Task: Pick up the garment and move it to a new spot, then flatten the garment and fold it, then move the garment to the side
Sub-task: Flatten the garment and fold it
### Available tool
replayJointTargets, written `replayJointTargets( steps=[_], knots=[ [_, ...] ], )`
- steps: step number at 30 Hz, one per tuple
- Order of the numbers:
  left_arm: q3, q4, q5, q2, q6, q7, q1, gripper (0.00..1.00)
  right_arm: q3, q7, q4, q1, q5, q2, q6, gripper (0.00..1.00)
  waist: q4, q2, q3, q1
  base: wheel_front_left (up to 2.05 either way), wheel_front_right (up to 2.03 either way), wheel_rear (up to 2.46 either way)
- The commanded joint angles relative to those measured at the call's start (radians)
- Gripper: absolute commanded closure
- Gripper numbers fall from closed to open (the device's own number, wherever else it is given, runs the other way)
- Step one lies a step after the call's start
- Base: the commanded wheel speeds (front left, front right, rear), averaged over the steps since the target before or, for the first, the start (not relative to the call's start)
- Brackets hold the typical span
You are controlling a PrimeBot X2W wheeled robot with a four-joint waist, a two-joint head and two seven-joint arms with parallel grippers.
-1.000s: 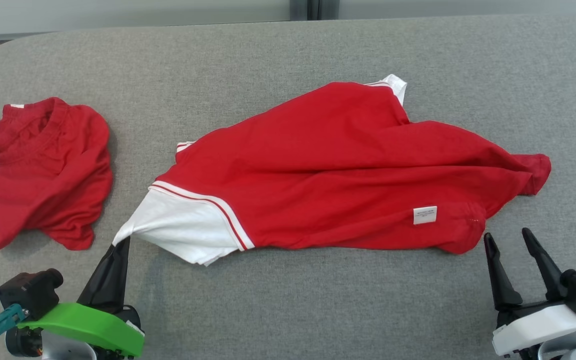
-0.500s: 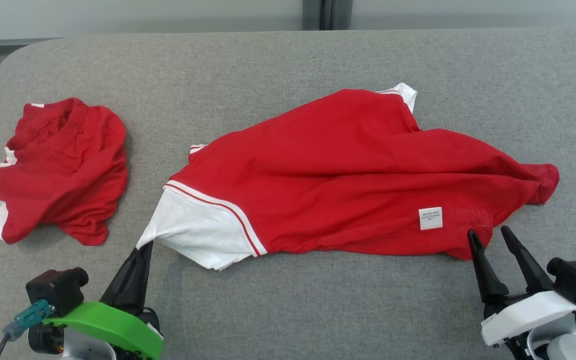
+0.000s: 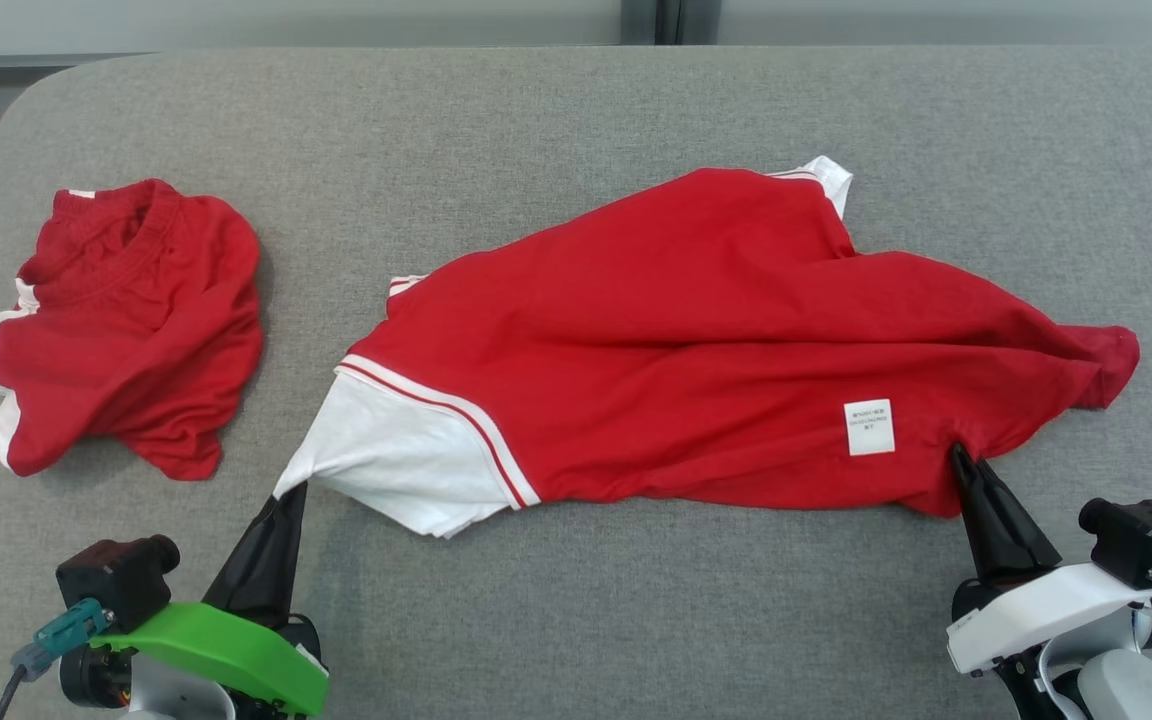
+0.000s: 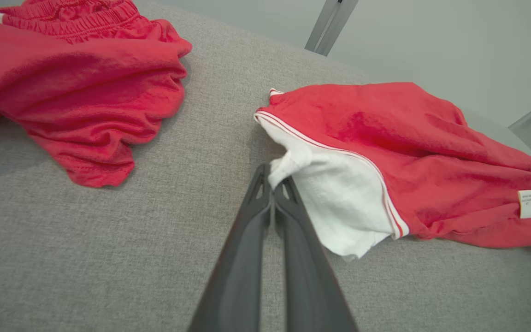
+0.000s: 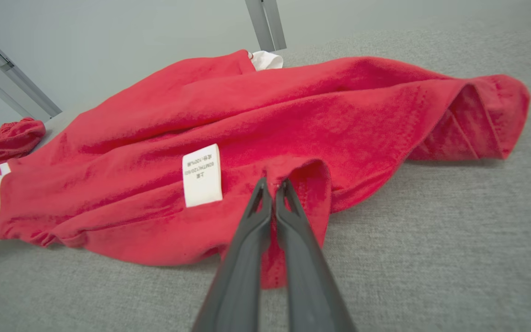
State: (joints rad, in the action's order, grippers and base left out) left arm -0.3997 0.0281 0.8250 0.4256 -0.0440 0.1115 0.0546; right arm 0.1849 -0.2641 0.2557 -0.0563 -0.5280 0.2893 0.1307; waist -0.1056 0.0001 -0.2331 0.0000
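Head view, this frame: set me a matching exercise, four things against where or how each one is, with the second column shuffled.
Things
1. left gripper
2. right gripper
3. care label
4. bunched garment

Place or state
A. lies apart at the left of the grey surface, untouched
B. shut on the red hem
C. white, on red cloth just beside the right gripper's tips
D. shut on the white sleeve

Pairs: 1-D, 2-B, 3-C, 4-A
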Motion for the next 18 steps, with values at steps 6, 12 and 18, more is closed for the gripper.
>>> replayJointTargets(
  steps=[6, 12, 18],
  knots=[
    [0.019, -0.013, 0.036, -0.017, 0.015, 0.026, 0.015, 1.00, -0.033, 0.000, -0.054, 0.025, 0.024, 0.008, 0.000, 1.00, 0.012, -0.0001, 0.011, 0.0000, 0.00, 0.00, 0.00],
    [0.106, -0.157, 0.274, -0.083, 0.117, 0.030, 0.037, 1.00, -0.171, 0.000, -0.238, 0.069, 0.004, 0.015, 0.000, 1.00, 0.025, -0.0001, 0.028, 0.0000, 0.00, 0.00, 0.00],
    [0.175, -0.343, 0.409, -0.085, 0.127, -0.021, 0.183, 1.00, -0.266, 0.000, -0.426, 0.051, -0.013, 0.083, 0.000, 1.00, 0.039, -0.0001, 0.032, 0.0000, 0.00, 0.00, 0.00]
  ],
)
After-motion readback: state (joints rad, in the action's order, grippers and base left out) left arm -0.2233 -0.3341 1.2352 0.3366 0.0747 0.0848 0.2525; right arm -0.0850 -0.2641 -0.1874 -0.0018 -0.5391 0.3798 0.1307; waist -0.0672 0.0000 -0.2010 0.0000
